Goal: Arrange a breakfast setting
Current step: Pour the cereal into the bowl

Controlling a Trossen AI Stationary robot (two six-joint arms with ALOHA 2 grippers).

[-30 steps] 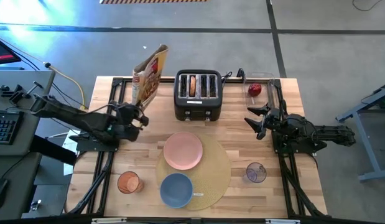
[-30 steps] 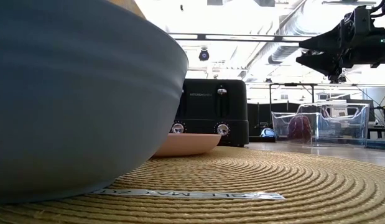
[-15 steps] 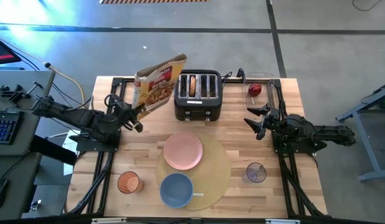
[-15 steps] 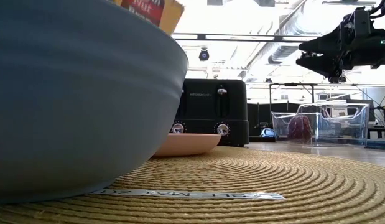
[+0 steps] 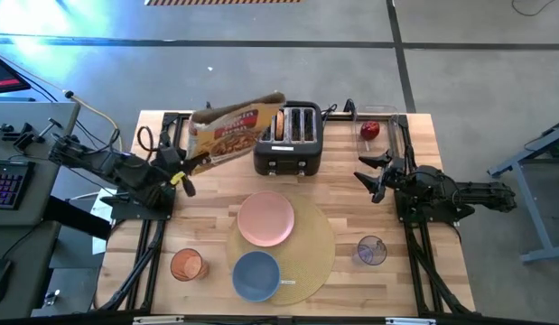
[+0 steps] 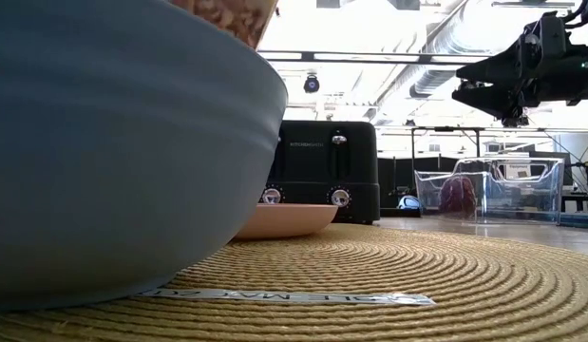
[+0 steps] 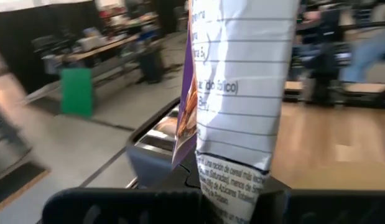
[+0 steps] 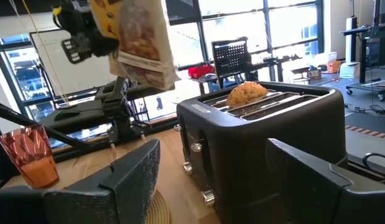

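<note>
My left gripper (image 5: 182, 164) is shut on the tall cereal box (image 5: 236, 126), which is in the air and roughly upright beside the black toaster (image 5: 288, 140). A bagel (image 8: 247, 93) stands in a toaster slot. The pink plate (image 5: 265, 218) and blue bowl (image 5: 256, 275) rest on the round tan placemat (image 5: 306, 236). The orange cup (image 5: 186, 264) stands near left, the clear glass (image 5: 371, 250) near right. The red apple (image 5: 370, 130) lies in a clear bin. My right gripper (image 5: 373, 175) is open and empty at the right. I cannot make out the spoon. My left gripper pinches the cereal box between its two fingers near the box's bottom end, with the narrow printed side panel (image 7: 232, 180) facing the wrist. The fingers come from the table's left side. The box is lifted clear and stands roughly upright, its top end (image 5: 274, 97) above the toaster's left part.
The toaster stands at the far middle of the table. The clear bin (image 6: 507, 190) is at the far right corner. Bare wood lies between the toaster and the plate and along the left side near the cup.
My left gripper has risen and turned. The cereal box in its hold has swung round, still roughly upright, its top now above the toaster's left part.
</note>
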